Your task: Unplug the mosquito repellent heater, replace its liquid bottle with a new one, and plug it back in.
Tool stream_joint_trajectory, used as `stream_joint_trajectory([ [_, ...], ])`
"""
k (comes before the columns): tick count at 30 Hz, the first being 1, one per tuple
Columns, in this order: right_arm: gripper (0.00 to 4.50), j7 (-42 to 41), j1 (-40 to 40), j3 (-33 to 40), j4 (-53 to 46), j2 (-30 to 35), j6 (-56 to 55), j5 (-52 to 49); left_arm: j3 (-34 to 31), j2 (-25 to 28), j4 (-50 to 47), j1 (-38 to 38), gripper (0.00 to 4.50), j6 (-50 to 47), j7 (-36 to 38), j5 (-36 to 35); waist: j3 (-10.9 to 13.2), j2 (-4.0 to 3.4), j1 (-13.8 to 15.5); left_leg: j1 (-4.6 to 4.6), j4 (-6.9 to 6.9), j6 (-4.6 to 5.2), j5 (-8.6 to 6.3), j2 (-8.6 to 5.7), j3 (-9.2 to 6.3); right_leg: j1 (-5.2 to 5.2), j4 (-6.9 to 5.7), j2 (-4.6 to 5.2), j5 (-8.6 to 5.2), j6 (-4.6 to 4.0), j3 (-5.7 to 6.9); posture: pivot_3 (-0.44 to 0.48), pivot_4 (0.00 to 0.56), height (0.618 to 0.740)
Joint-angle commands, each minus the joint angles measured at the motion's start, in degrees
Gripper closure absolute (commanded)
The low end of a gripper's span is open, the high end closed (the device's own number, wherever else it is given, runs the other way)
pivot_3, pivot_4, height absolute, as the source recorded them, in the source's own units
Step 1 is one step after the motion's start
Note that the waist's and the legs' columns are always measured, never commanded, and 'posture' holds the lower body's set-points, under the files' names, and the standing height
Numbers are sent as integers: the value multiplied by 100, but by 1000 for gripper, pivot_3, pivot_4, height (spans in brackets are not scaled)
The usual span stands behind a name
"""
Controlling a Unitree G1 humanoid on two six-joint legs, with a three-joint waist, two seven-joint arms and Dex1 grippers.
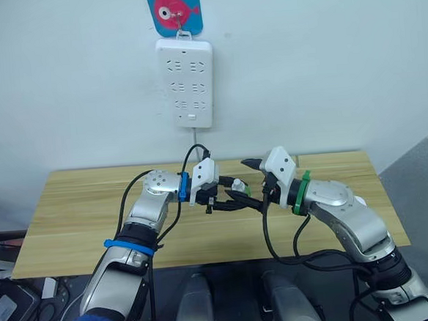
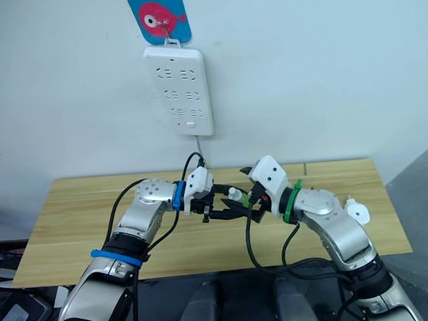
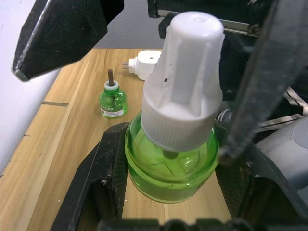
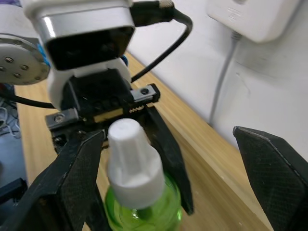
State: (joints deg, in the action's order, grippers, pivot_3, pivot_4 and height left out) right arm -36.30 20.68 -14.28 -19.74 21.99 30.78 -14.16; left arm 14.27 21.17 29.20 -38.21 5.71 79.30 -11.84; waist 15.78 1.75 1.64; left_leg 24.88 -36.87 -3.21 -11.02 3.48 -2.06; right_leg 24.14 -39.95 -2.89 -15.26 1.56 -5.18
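Nearest the camera, the green liquid bottle with a white cap [image 3: 175, 130] is sitting between the jaws of the left gripper [image 1: 220, 202], which are pressing on its green body from both sides. The bottle is being held upright above the wooden surface [image 1: 78, 214], not touching it.

The right gripper [image 4: 163, 192] is facing the left one from the opposite side — its jaws are standing wide apart around the white cap, and they are not holding anything. In the head views the two grippers are meeting over the middle of the surface, so they are hiding part of the bottle from above.

Further along the surface, a second green bottle [image 3: 113, 99] is standing upright with its brown wick showing and no cap on it. Just beside it, the mosquito repellent heater [image 3: 146, 63] is lying on the surface with its metal prongs pointing sideways; in the right eye view it is showing near the right edge of the surface [image 2: 356, 211].

On the wall behind, a white power strip [image 1: 186, 82] is hanging from a blue hook plate with a red fish [image 1: 173, 9] — its cable [image 1: 197, 138] is running down behind the surface.
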Motion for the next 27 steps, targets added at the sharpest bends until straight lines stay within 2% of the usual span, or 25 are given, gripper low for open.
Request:
stream_joint_trajectory([
  [1,43,-146,-173,485,-359,304,-1,-211,-83,-10,-121,-50,2269,63,-26,-11,0,0,6,1,0,0,0,-1,0,-1,0,0,0,0,0,185,200,740],
  [7,43,-672,-715,1215,-826,1195,210,-728,-104,-2,-82,-52,2269,80,-26,-3,0,0,11,1,-1,0,0,-5,2,-2,3,5,0,0,-3,177,199,740],
  [10,43,-842,-841,1367,-1042,1356,414,-1105,-112,-1,-37,-70,2269,105,-19,7,0,0,-14,-1,0,0,0,-3,0,-2,1,3,0,1,-1,171,198,740],
  [15,43,-637,-669,1208,-1240,990,759,-1585,-104,-27,-22,-100,2269,111,-15,15,-1,-1,-49,-6,0,1,0,3,-2,-2,-5,-6,0,0,-1,171,196,740],
  [16,396,-510,-560,1082,-1248,863,858,-1594,-103,-31,-34,-107,2269,103,-13,11,-1,-1,-49,-6,0,1,0,3,-3,-3,-5,-6,0,0,-1,171,196,740],
  [21,396,-141,-227,717,-1160,362,1073,-1513,-95,-30,-42,-102,2269,115,14,19,-3,-1,-25,-2,-4,0,0,-1,1,-2,-1,-3,1,1,-5,174,193,740],
  [27,396,-47,-119,470,-974,182,976,-1336,-85,-41,-61,-95,2269,124,4,28,-4,-1,-6,0,-3,0,0,-1,-2,-2,0,-2,1,1,-1,183,190,740],
])
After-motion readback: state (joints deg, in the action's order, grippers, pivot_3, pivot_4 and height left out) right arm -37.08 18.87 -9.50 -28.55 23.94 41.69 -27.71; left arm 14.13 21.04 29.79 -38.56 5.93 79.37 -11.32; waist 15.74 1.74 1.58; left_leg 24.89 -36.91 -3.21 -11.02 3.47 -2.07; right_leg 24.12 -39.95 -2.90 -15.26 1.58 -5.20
